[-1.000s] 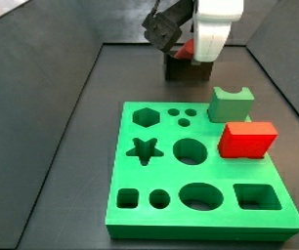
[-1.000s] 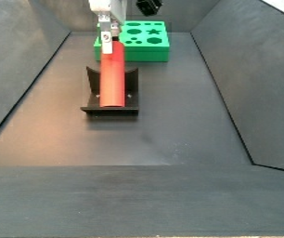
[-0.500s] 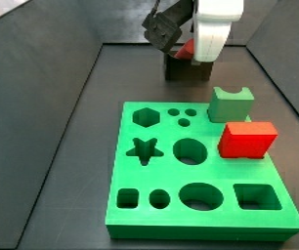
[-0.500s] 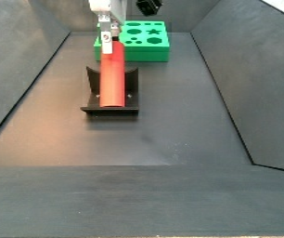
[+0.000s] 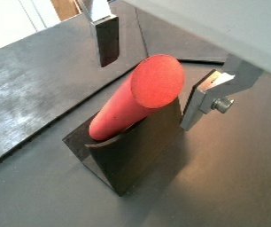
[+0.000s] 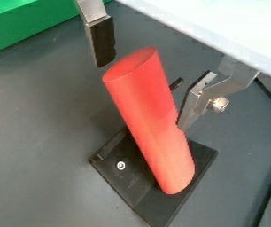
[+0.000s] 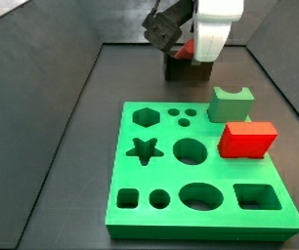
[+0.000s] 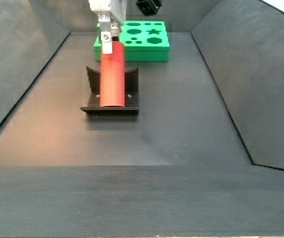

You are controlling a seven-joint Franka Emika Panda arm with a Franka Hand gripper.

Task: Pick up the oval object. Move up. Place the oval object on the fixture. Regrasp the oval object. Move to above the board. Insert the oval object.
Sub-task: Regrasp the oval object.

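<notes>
The salmon-red oval object lies in the notch of the dark fixture, tilted, with its raised end toward the board. In both wrist views the oval object rests on the fixture. My gripper is open and straddles the peg's raised end. One finger stands clearly apart from the peg, and the other finger stands close beside it. The gripper hangs beyond the far edge of the green board, which also shows in a side view.
A light green notched block and a red cube sit on the board's right side. Dark sloping walls enclose the floor on both sides.
</notes>
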